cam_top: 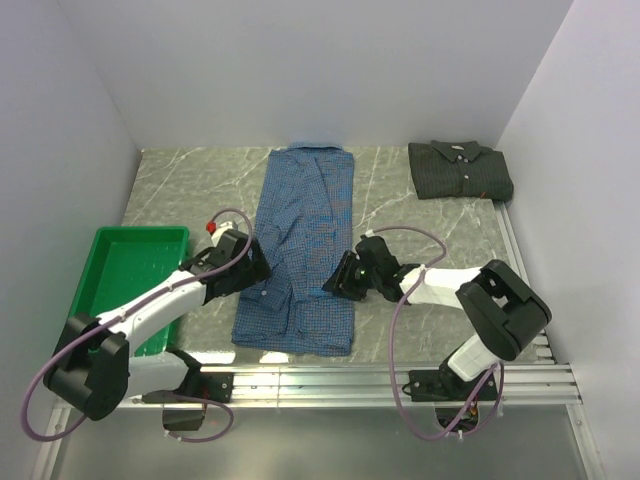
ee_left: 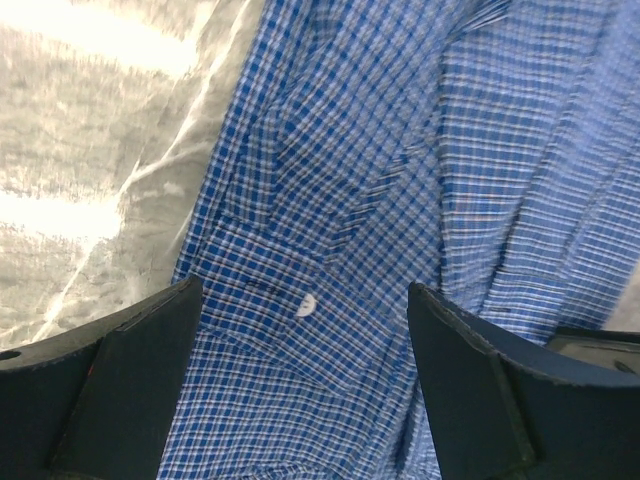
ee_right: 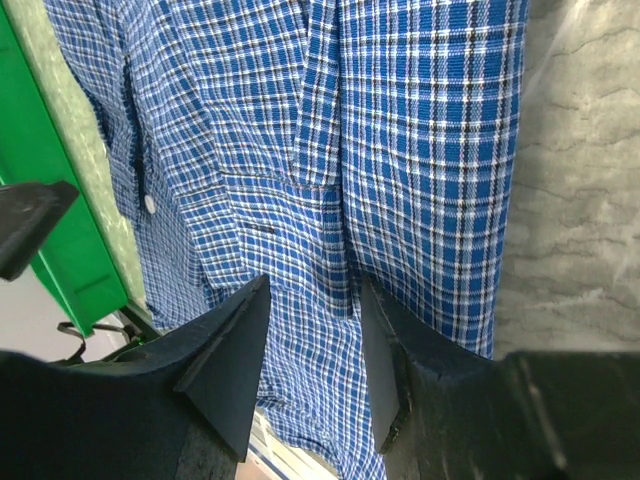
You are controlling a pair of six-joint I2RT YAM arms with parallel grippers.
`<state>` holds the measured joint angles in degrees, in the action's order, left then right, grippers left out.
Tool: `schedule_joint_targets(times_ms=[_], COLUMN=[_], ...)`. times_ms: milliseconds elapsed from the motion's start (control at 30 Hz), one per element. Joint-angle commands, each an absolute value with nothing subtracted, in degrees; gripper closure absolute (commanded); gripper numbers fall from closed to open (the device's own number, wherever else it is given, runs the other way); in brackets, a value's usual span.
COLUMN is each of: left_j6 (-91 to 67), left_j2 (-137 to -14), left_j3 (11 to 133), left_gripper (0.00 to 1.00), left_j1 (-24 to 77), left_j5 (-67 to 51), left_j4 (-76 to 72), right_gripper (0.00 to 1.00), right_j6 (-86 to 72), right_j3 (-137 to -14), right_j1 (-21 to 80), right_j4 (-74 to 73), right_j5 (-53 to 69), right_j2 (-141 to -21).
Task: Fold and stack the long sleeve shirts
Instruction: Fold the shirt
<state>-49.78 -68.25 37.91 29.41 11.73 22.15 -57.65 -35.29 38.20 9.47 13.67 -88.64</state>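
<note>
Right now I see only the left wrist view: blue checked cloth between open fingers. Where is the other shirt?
Observer: The dark shirt lies folded at the far right corner of the table, apart from the blue checked shirt.
Operator: And the right gripper?
Observer: The right gripper hangs over that shirt's right edge, jaws partly open.
Operator: What is left of my arm?
Observer: A green tray, at the near left.

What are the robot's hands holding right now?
Left gripper: nothing, open above the blue shirt. Right gripper: astride a fold of it; whether it pinches cannot be told.
</note>
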Motion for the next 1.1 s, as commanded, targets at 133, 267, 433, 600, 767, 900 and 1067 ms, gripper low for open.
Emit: schedule_joint_targets(times_ms=[133,267,433,600,767,900,1067], left_j6=[-52.12,-52.47,-52.82,-53.08,-53.09,-53.09,-53.17], left_j2=[-70.4,-71.1,-71.63,-71.81,-71.89,-71.46,-71.63], left_j3=[36.83,37.0,37.0,36.83,37.09,37.09,37.09], left_gripper=[0.1,0.1,0.1,0.1,0.1,0.1,0.1], left_j1=[29.71,29.71,29.71,29.8,29.88,29.88,29.88], left_j5=[11.25,11.25,11.42,11.87,11.78,12.13,11.52], left_j4=[19.51,19.86,20.04,20.57,20.83,21.18,21.09], right_gripper=[0.64,0.88,1.0,1.0,1.0,1.0,1.0], right_j6=[-58.53,-57.66,-56.95,-55.81,-54.58,-53.79,-53.09], right_j3=[-34.81,-34.89,-35.33,-35.51,-35.07,-34.45,-34.37], right_j1=[37.79,37.79,37.88,37.79,37.88,37.71,37.71], right_j4=[13.01,11.61,8.53,5.54,3.43,2.38,3.6], right_j5=[15.55,15.82,16.43,16.7,16.79,16.26,17.4], right_j2=[-90.79,-88.25,-84.91,-82.09,-80.42,-80.07,-83.14])
